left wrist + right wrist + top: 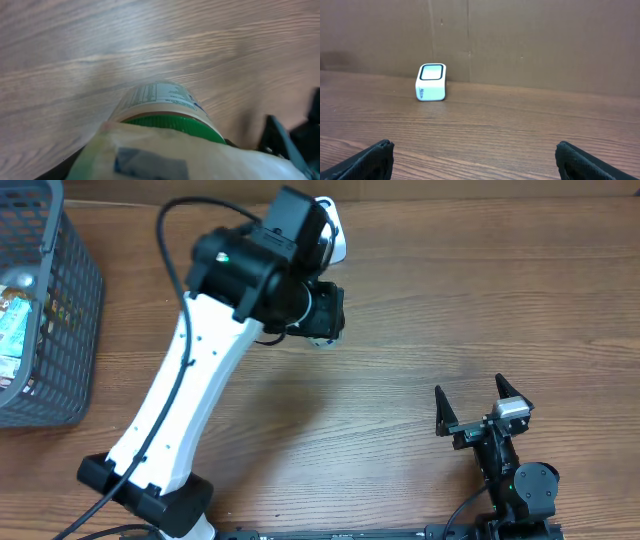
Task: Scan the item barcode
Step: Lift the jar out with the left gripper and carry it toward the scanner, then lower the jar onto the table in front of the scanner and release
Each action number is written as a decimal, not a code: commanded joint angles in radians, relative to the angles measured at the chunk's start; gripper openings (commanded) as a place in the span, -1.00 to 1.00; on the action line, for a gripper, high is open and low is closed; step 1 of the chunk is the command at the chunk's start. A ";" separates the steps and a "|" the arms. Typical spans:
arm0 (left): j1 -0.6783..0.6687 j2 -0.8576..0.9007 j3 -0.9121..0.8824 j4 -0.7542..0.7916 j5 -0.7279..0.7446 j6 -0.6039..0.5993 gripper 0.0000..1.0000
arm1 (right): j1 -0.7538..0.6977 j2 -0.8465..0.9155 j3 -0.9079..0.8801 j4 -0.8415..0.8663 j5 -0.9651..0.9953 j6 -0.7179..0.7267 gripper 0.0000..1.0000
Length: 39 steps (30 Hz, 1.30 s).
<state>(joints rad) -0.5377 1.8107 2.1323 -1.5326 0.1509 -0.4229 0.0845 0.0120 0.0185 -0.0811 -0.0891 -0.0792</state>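
Wooden tabletop (420,330) from overhead: left hand (320,320) hangs by the white scanner (337,235); right hand (483,405) rests spread, empty. Left wrist alone shows the canister (160,102) clamped in that hand, probably rigid, light, slick-labelled; grip its body. Right wrist alone shows the scanner's window.

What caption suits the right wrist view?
Open right gripper low over the wooden table, facing a small white scanner before a brown wall.
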 commanded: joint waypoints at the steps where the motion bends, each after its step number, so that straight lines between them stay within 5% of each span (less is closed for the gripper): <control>1: -0.027 0.002 -0.103 0.048 -0.058 -0.116 -0.78 | -0.006 -0.008 -0.010 0.004 0.005 -0.004 1.00; 9: -0.119 0.002 -0.345 0.229 -0.250 -0.320 -0.69 | -0.006 -0.008 -0.010 0.004 0.005 -0.004 1.00; 18: -0.164 0.002 -0.619 0.521 -0.274 -0.424 -0.61 | -0.006 -0.008 -0.010 0.004 0.005 -0.004 1.00; 30: -0.164 0.002 -0.808 0.730 -0.287 -0.453 -0.28 | -0.006 -0.008 -0.010 0.004 0.005 -0.004 1.00; 39: -0.169 0.002 -0.876 0.782 -0.289 -0.454 -0.27 | -0.006 -0.008 -0.010 0.004 0.005 -0.004 1.00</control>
<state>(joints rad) -0.7010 1.8164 1.2781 -0.7609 -0.1112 -0.8623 0.0845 0.0116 0.0185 -0.0814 -0.0891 -0.0788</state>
